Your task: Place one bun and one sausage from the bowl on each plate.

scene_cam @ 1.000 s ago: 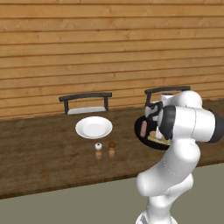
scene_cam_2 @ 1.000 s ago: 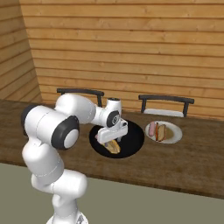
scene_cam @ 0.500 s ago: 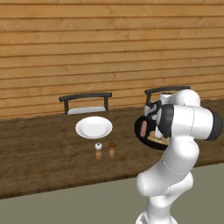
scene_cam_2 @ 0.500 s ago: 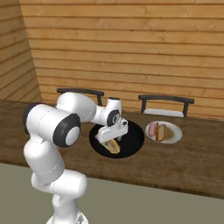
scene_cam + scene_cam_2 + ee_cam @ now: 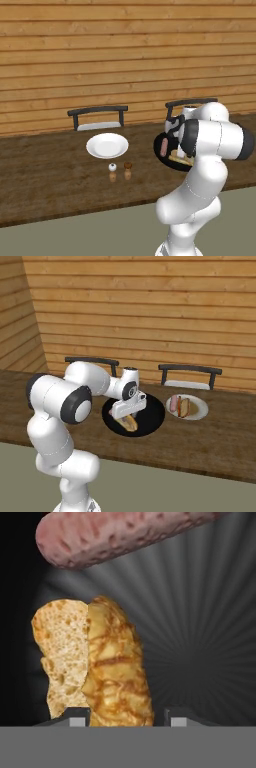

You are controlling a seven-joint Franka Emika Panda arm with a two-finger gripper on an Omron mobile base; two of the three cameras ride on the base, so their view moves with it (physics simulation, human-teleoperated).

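In the hand view the two dark finger tips rose at the bottom edge with the gripper set around the near end of the bun, narrowed toward its crusty golden side; whether the pads actually pressed it I could not tell. The bun lay lengthwise up the centre of the frame, its porous pale crumb on the left, its glossy browned crust on the right. Beyond it, across the upper left, lay the sausage, a smooth mottled pink cylinder with a rounded end. Both rested on the matte black bowl.

In the right base view the gripper reached down into the wide shallow bowl at mid-frame on the dark wooden counter. To its right a glossy white plate carried another bun and sausage side by side.

In the left base view an empty white plate sat left of centre, with two small shakers just in front of it
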